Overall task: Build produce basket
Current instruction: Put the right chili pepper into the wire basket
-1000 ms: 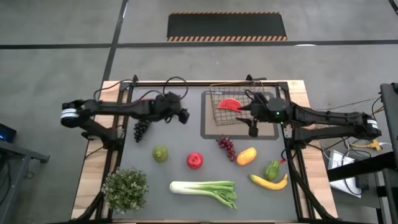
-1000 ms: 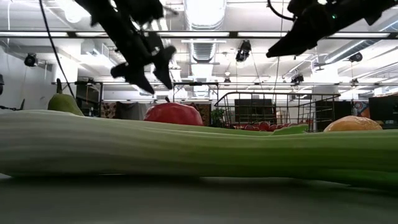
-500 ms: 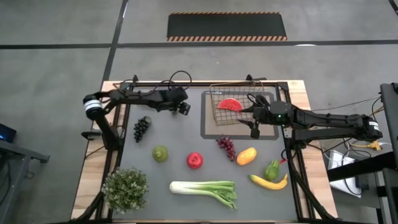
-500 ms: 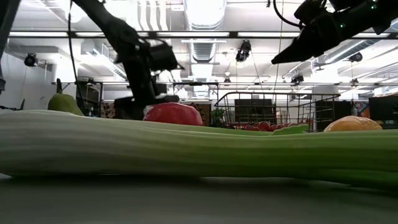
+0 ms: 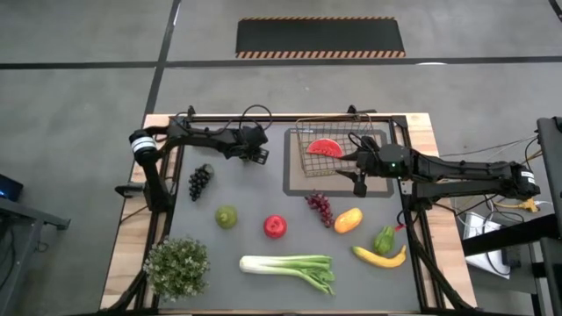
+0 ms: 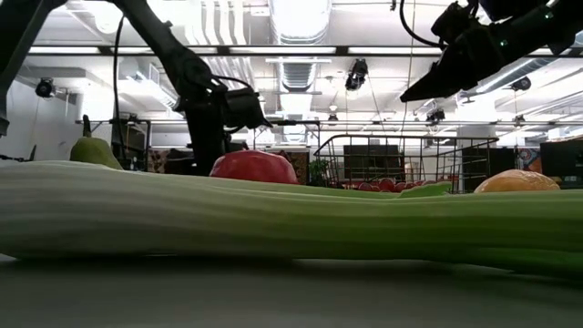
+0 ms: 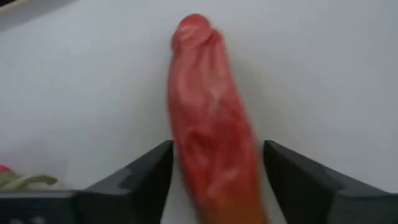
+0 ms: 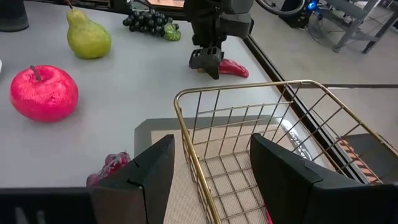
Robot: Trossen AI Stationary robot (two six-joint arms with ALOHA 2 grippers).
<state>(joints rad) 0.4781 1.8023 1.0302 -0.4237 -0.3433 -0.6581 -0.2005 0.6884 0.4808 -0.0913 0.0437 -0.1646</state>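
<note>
A red chilli pepper (image 7: 210,124) lies on the table near its far edge, left of the wire basket (image 5: 301,151). My left gripper (image 5: 257,155) points down over it, open, one finger on each side of the chilli; it also shows in the right wrist view (image 8: 207,61) with the chilli (image 8: 236,69) sticking out beside it. I cannot tell whether the fingers touch it. A watermelon slice (image 5: 325,147) lies in the basket. My right gripper (image 5: 355,177) hovers open and empty at the basket's near edge (image 8: 205,180).
On the table lie two grape bunches (image 5: 199,181) (image 5: 319,208), a green pear-shaped fruit (image 5: 226,216), a red apple (image 5: 275,226), a mango (image 5: 349,219), a green pepper (image 5: 385,239), a banana (image 5: 379,257) and a leek (image 5: 290,268). A potted plant (image 5: 177,266) stands at the near left corner.
My left gripper has swung toward the table's far edge and gone down to the table, ending with its fingers on either side of the chilli. My right gripper has stayed about where it was.
</note>
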